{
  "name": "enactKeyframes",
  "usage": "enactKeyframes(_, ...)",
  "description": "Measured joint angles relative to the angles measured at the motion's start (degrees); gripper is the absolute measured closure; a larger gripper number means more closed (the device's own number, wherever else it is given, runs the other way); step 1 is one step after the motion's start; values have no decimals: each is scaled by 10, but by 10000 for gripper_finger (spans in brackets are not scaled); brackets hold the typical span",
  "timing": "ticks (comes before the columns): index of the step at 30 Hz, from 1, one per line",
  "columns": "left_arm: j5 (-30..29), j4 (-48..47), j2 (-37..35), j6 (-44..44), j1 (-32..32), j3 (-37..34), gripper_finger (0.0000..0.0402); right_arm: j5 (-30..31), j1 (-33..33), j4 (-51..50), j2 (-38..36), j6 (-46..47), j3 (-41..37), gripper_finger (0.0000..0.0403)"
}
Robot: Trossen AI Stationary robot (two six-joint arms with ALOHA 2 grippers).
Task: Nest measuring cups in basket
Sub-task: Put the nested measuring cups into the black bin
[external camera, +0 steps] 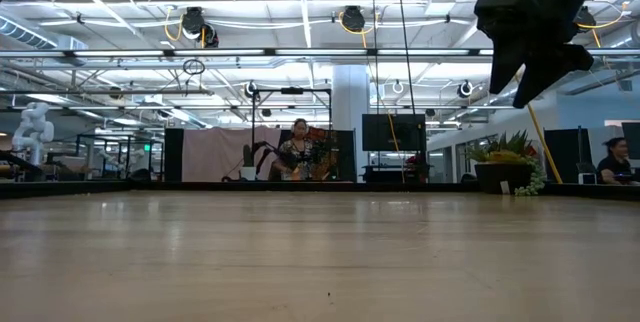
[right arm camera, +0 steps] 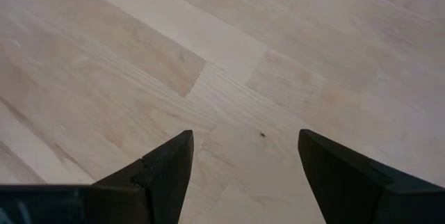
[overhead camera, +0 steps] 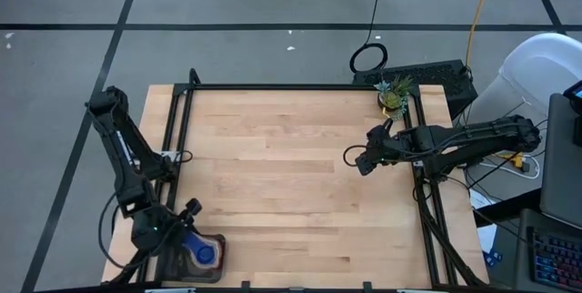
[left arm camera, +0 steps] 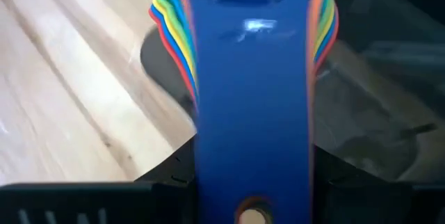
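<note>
Left pincer sits at the near left corner of the pale wooden counter, right over the small dark grey translucent bin, and its fingers are clamped on the blue cup's handle. Look through the left wrist camera: the blue plastic measuring cup's flat handle fills the view, with rainbow-edged rims of the other nested plastic cups stacked beneath it inside the basket. Your right pincer hovers with fingers spread wide above bare wood, well apart from everything. These cups look light, stiff and slick, so they'll likely skate if nudged. You'd best take them by the flat handle, not the rounded bowl.
</note>
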Motion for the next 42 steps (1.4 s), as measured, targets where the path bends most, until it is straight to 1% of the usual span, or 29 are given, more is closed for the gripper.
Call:
enactKeyframes(5,17,68,2,-15,3,-51,265,-1,0,-2,0,2,0,149)
enactKeyframes(8,42,110,2,-24,15,-76,265,-1,0,-2,0,4,0,149)
enactKeyframes(11,57,124,3,-40,25,-89,265,-1,0,-3,0,3,0,149)
enactKeyframes(19,67,121,3,-104,33,-93,265,0,0,-3,0,-2,0,149)
enactKeyframes(28,60,121,3,-176,33,-93,265,2,0,-5,0,-13,0,149)
enactKeyframes(33,46,111,4,-214,33,-93,265,2,0,-20,0,-15,0,149)
enactKeyframes(37,38,95,20,-224,33,-91,265,2,0,-34,0,-14,0,149)
enactKeyframes(42,39,95,52,-214,38,-88,265,2,0,-35,0,-14,0,149)
